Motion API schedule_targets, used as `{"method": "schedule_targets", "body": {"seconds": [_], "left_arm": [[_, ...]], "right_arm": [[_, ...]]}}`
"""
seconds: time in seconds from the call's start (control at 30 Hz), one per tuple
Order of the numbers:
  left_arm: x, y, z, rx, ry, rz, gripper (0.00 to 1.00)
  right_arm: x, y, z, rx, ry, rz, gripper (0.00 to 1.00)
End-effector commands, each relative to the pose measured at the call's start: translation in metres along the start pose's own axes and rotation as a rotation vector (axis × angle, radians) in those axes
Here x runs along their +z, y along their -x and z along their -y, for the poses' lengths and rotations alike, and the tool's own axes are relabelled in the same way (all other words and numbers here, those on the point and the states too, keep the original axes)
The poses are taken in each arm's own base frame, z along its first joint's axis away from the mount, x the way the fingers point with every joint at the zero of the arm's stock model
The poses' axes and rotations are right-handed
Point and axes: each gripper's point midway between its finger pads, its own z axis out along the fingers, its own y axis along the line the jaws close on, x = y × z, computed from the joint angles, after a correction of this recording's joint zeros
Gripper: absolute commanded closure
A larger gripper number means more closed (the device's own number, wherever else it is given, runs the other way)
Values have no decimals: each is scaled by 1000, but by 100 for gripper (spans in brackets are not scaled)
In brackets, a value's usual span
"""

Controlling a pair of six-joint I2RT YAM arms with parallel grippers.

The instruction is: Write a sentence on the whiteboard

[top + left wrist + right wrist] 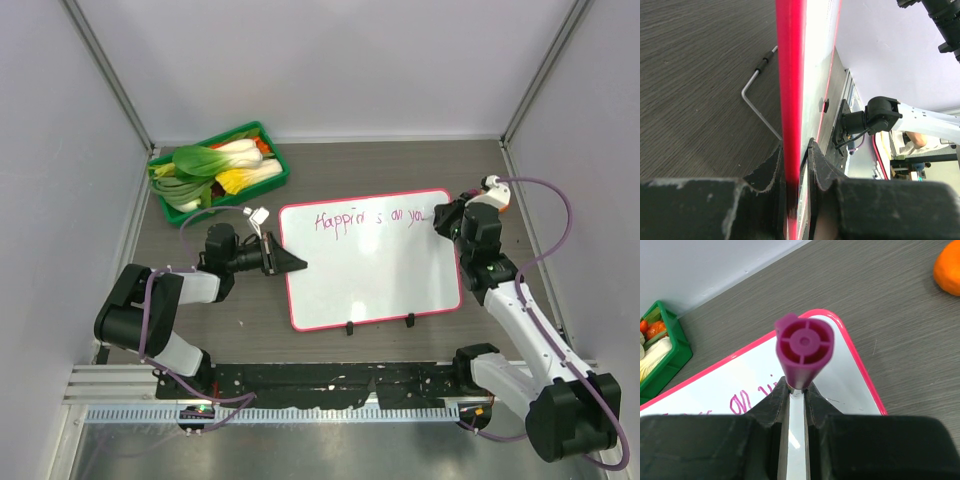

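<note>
The whiteboard (370,275), white with a pink-red frame, lies in the middle of the table. The sentence (370,217) runs in purple marker along its top edge and reads roughly "Happiness all you". My left gripper (292,262) is shut on the board's left edge; in the left wrist view the red frame (790,75) sits pinched between the fingers of that gripper (796,150). My right gripper (447,218) hovers over the board's upper right corner. It is shut on a purple marker (805,347), whose butt end faces the camera above the right gripper (796,387). The last written letters (742,401) show left of the marker.
A green tray (284,172) of vegetables stands at the back left. The small white piece between tray and board is part of my left gripper. Two black feet (349,328) stick out of the board's near edge. A bent metal wire (755,95) lies beside the board. An orange round thing (947,270) sits beyond the board's right corner.
</note>
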Motion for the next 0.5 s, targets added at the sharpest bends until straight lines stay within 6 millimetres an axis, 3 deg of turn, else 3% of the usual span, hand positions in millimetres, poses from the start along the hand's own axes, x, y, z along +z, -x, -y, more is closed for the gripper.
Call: {"method": "schedule_targets", "body": {"seconds": [0.0, 0.27, 0.47], "left_arm": [[0, -17, -40, 13, 163, -11, 100], [1, -17, -39, 16, 159, -13, 100], [1, -18, -39, 15, 160, -14, 100]], "right_arm": [[5, 19, 2, -5, -44, 46, 99], [11, 38, -11, 15, -16, 90, 99], [14, 39, -14, 16, -10, 85, 99]]}}
